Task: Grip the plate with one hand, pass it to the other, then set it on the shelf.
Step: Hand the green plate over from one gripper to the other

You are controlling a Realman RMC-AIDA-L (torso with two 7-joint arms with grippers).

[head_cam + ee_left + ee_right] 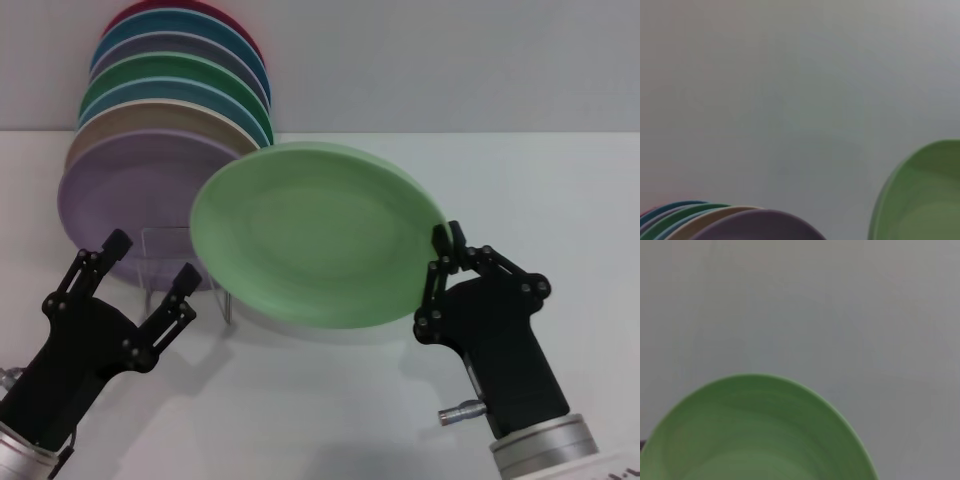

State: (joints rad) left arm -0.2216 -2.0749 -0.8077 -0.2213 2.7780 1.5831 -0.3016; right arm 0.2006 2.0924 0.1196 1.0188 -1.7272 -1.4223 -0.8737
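My right gripper (447, 243) pinches the plate (318, 234) by its rim mid-frame; my left gripper (148, 268) gapes empty before the shelf (165, 255) of stacked plates (165, 120), upper left.

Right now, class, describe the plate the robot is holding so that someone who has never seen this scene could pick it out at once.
Start at the row of coloured plates standing in the rack at the back left of the white table. Just right of it, the right gripper pinches one plate by its edge, tilted above the table. It alone is pale pastel green and out of the rack.
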